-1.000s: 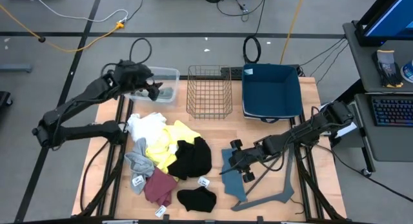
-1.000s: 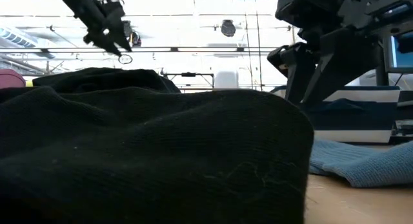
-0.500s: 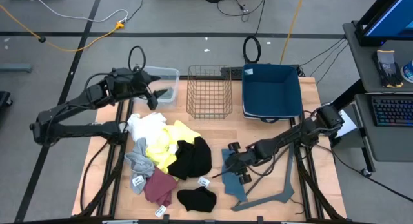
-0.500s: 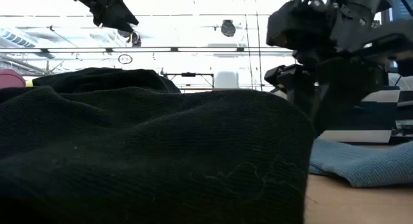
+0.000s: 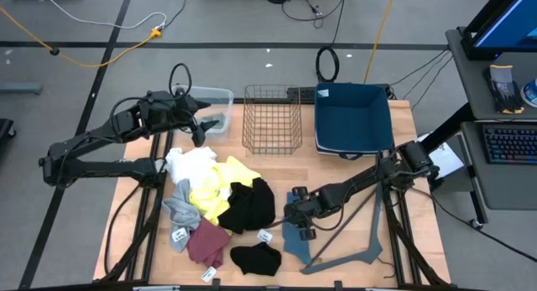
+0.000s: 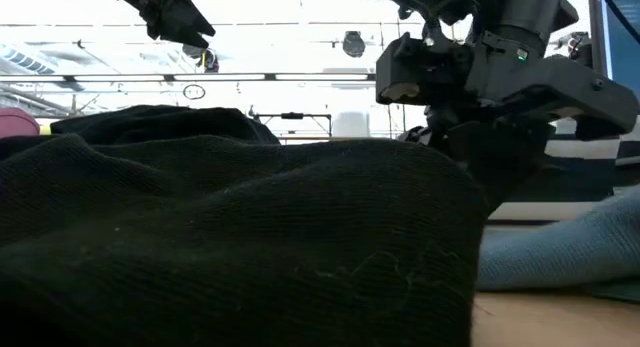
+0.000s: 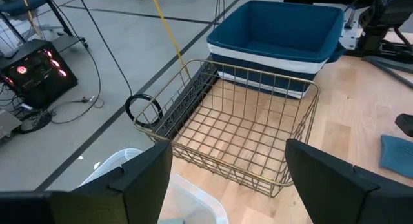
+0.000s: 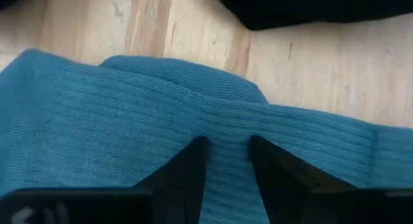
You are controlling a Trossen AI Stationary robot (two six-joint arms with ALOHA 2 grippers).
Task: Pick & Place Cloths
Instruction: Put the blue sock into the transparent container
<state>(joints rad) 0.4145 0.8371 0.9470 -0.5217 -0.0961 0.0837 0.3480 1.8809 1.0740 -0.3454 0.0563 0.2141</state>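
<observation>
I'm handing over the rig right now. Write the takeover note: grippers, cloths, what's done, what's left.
Right gripper: down on the table, closing on a fold of the blue-grey cloth.
Left gripper: open, empty, hovering beside the clear tub.
Other cloths: white, yellow, black, grey, maroon, heaped front left.
Done: unclear; wire basket and blue bin look empty.
Left: lift and place the blue-grey cloth, then the heap.

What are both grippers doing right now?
Left gripper: open, empty, hovering near the clear plastic container.
Right gripper: closing on a fold of the blue-grey cloth.
</observation>
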